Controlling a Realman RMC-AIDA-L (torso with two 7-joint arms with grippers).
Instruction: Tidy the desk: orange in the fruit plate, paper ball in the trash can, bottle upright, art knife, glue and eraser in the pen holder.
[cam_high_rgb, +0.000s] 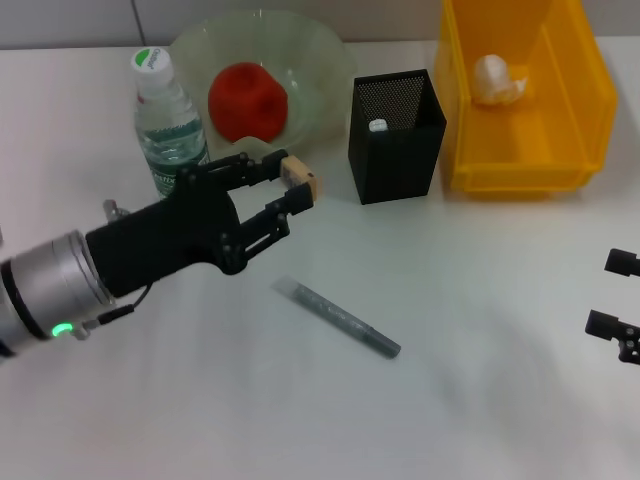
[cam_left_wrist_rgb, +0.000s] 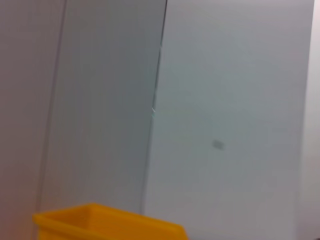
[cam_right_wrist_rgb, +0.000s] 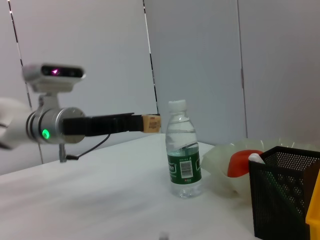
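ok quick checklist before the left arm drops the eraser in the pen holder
1. Eraser held between the left end effector fingertips: ok.
2. Eraser above the pen holder opening: not ok; it hangs beside it, near the bottle.
3. Pen holder upright, opening free: ok; one white-tipped item inside.
4. Bottle standing: ok.
5. Right end effector out of the path: ok, at the table's right edge.
6. Grey art knife in the holder: not ok; it lies on the table.

Left claw (cam_high_rgb: 297, 188) clamped, raised
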